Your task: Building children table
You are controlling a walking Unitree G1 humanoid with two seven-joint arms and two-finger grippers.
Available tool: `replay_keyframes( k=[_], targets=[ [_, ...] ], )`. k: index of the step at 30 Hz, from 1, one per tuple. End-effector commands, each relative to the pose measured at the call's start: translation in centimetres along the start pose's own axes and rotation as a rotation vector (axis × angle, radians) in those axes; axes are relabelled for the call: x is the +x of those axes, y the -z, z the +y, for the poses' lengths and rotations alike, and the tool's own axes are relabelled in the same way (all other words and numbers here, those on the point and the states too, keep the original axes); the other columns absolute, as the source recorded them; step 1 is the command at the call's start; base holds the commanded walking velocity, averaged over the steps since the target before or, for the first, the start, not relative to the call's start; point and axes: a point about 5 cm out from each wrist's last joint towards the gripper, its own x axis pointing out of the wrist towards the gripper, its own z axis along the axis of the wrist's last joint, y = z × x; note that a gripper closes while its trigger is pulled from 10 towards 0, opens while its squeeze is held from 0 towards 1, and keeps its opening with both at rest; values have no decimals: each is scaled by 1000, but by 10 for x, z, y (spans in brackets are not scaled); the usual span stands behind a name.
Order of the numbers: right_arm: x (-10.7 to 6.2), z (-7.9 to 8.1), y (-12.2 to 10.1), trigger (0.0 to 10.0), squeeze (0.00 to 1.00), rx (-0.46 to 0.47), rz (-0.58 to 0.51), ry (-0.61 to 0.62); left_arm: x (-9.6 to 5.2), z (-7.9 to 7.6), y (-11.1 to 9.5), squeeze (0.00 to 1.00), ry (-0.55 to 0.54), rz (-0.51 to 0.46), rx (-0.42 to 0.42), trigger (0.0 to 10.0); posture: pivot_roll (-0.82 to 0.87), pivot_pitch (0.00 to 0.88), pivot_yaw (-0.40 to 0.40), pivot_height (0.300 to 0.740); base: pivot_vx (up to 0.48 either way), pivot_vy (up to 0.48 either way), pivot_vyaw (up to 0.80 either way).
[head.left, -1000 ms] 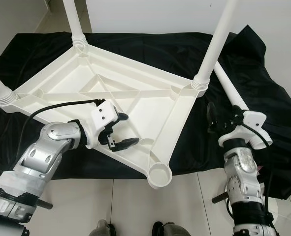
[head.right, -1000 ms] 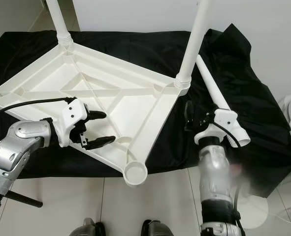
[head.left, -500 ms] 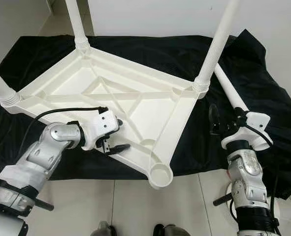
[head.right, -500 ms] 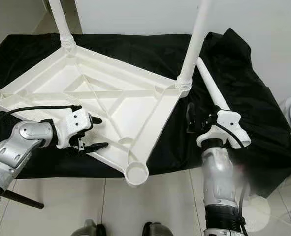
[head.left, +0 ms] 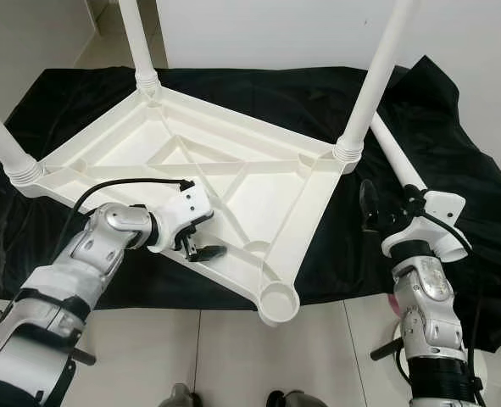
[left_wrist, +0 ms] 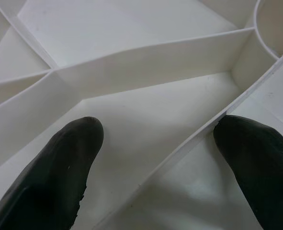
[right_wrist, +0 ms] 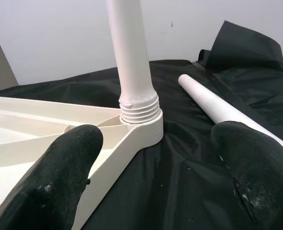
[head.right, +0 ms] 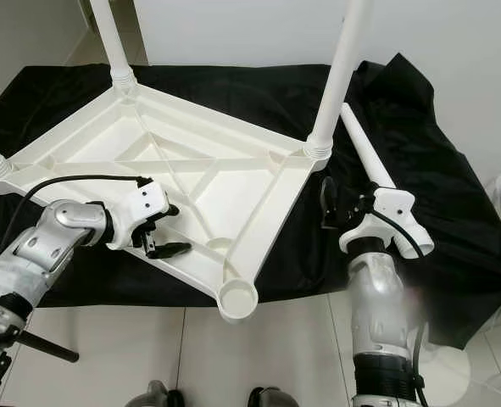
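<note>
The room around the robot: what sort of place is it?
Probably a room in a home: pale tiled floor, plain white wall, and a black cloth spread out under an upturned white plastic table being assembled.

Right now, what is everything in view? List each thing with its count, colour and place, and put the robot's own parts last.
Table top: one, white, upside down on the cloth, ribbed underside up.
Fitted legs: three, white, standing up from three corners.
Empty socket: one, white, at the near corner.
Loose leg: one, white, lying on the cloth to the right of the table top.
Cloth: one, black, spread over a raised work table.
Floor: pale tiles, near edge.
Robot feet: dark, at the bottom edge.
Left claw: black fingers open, astride the table top's near rim.
Right claw: black fingers open, near the loose leg.
</note>
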Motion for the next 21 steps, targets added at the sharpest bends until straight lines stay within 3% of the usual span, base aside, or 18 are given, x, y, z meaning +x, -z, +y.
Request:
replay_keyframes(
  k=[1,5,6,7,8,21],
  targets=[
    [2,0,-1,10000,0,-1,4,-1,1,4,10,0,-65,68,-14,10000,-26,107,21,740,0,0,0],
    [2,-2,-3,10000,0,-4,3,9,2,8,10,0,-75,86,-13,10000,-30,112,28,740,0,0,0],
    [2,-3,-3,10000,0,-6,3,13,2,9,10,0,-75,87,-13,8902,-31,112,30,740,0,0,0],
    [2,-4,-3,10000,0,-7,3,16,2,10,10,0,-73,86,-13,4000,-31,112,30,740,0,0,0],
    [1,-4,-3,10000,0,-6,4,20,3,11,9,0,-71,83,-16,0,-31,112,31,740,0,0,0],
    [1,-5,0,10000,0,-1,9,30,6,11,6,0,-70,70,-13,196,-32,109,33,740,0,0,0]
  ],
)
